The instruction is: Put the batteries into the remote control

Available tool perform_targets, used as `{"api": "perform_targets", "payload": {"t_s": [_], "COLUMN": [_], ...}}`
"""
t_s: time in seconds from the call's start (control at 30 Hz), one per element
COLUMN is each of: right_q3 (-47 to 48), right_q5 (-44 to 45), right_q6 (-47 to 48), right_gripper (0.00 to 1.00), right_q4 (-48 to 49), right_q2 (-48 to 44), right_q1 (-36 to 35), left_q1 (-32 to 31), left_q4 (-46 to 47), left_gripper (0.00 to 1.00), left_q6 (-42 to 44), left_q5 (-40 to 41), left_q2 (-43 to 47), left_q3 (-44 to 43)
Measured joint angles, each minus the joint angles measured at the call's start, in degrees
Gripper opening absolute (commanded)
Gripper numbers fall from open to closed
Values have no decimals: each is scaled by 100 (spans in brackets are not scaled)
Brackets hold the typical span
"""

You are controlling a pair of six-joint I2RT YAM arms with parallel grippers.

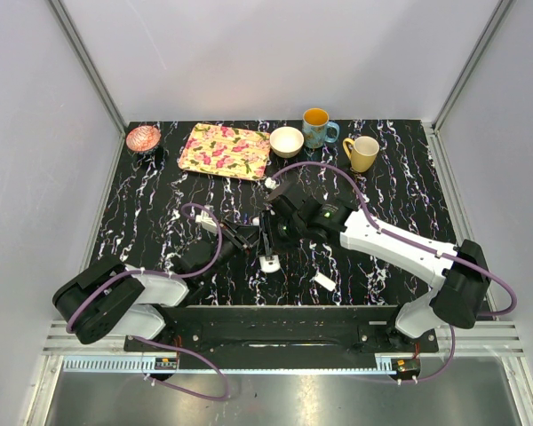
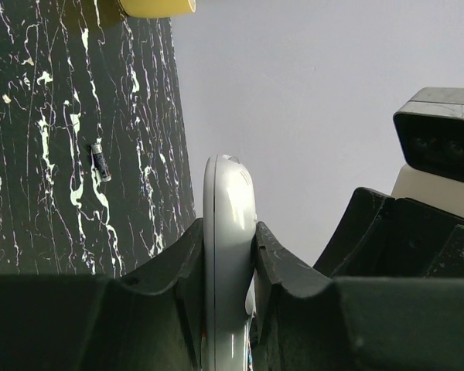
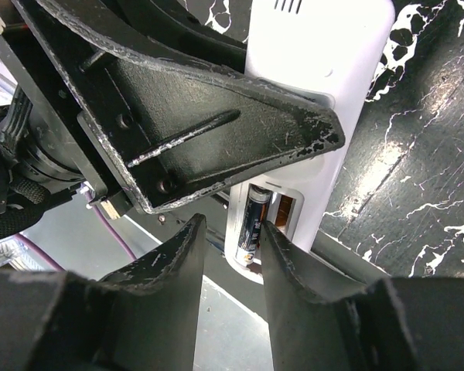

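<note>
The remote control (image 2: 228,185) is a slim white bar held edge-on, with my left gripper (image 2: 228,229) shut on its sides. In the top view its white end (image 1: 268,260) pokes out below the two grippers at the table's middle. The right wrist view shows its back (image 3: 332,69) with the compartment uncovered. One dark battery (image 3: 251,220) lies in the left slot; the slot beside it shows a bare brown contact. My right gripper (image 3: 232,228) stands open just above that battery, with nothing between its fingers. Another battery (image 2: 100,162) lies loose on the black marbled table.
A small white cover piece (image 1: 324,281) lies right of the remote. Along the back stand a pink bowl (image 1: 143,138), a floral tray (image 1: 224,151), a white bowl (image 1: 286,141), a blue mug (image 1: 317,127) and a yellow mug (image 1: 362,153).
</note>
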State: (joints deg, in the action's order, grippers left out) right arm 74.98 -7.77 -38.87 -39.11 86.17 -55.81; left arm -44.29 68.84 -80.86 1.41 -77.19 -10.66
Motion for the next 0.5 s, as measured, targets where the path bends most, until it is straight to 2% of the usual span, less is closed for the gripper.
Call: {"api": "perform_targets", "payload": {"t_s": [0.5], "right_q3": [306], "right_q5": [-101], "right_q6": [214], "right_gripper": [47], "right_q4": [-450], "right_q2": [59], "right_q1": [-4], "left_q1": [-52], "left_q4": [-11], "left_gripper": [0], "left_q6": [-9], "left_q5": [-9], "left_q2": [142], "left_q3": [2]}}
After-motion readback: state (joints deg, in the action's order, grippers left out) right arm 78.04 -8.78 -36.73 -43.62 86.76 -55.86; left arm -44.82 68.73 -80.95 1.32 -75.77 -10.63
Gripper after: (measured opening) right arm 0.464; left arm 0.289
